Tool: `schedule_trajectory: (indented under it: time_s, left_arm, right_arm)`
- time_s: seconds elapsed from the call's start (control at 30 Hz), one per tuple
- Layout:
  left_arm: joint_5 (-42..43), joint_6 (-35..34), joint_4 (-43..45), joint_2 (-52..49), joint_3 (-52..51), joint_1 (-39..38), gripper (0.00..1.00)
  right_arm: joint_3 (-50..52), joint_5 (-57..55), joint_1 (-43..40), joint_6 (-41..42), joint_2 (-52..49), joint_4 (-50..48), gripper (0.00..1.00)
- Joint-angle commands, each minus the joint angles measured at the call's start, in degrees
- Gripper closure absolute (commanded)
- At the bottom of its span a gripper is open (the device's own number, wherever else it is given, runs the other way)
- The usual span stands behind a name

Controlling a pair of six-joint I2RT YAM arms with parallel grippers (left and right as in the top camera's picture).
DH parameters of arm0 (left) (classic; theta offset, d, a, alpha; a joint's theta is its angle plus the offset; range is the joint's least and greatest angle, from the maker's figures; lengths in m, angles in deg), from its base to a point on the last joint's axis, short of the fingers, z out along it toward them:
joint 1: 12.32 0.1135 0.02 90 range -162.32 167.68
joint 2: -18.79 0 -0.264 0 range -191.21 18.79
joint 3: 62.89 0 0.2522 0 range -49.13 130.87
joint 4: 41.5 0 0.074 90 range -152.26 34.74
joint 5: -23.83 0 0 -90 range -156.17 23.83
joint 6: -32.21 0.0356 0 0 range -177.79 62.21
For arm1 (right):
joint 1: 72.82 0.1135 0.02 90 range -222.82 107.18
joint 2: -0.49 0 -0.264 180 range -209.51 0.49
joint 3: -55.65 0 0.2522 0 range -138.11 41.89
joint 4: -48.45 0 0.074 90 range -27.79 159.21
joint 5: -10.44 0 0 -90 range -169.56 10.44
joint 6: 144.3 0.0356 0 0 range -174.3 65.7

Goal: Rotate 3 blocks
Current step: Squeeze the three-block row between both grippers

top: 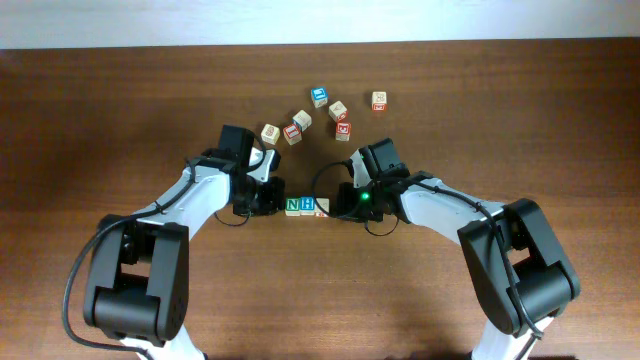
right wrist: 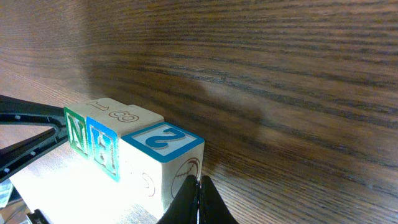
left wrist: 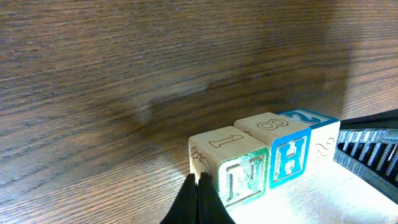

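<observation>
Three small wooden alphabet cubes are sitting in one row: one green-faced N cube (left wrist: 236, 171), one blue-faced H cube (left wrist: 286, 152), and one pale-sided cube (left wrist: 324, 142). Seven other small lettered wooden cubes (top: 319, 96) are lying scattered. Two white-and-black robot arms (top: 190, 200) are flanking the row.

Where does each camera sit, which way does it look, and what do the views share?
Overhead: above the table, looking straight down; both arms show, left gripper and right gripper at the ends of the row of three blocks, loose cubes beyond.
Left wrist: low at the green N block, looking along the row; its shut fingertips show at bottom.
Right wrist: low at the opposite end, by the block topped 2; its shut fingertips show at bottom.
Shared: both wrist views show the same row, from opposite ends.
</observation>
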Motion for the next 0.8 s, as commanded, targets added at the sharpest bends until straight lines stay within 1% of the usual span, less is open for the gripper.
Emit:
schedule_trajectory:
  time_s: [0.0, 0.4, 0.6, 0.77]
  left_arm:
    - [0.87, -0.57, -0.11, 1.75, 1.14, 0.02, 1.0]
    - [0.87, -0.59, -0.09, 1.75, 1.14, 0.02, 1.0]
    - [0.87, -0.59, -0.13, 1.75, 1.14, 0.02, 1.0]
    - [0.87, -0.59, -0.31, 1.75, 1.14, 0.02, 1.0]
  right_arm:
    - [0.61, 0.39, 0.37, 0.04, -0.52, -0.33, 0.96]
    - [0.48, 2.95, 1.31, -4.44, -0.33, -1.36, 0.96]
    - [-0.22, 2.71, 2.91, -6.78, 0.76, -1.25, 0.95]
    - [-0.22, 0.98, 4.17, -7.15, 2.1, -1.25, 0.96]
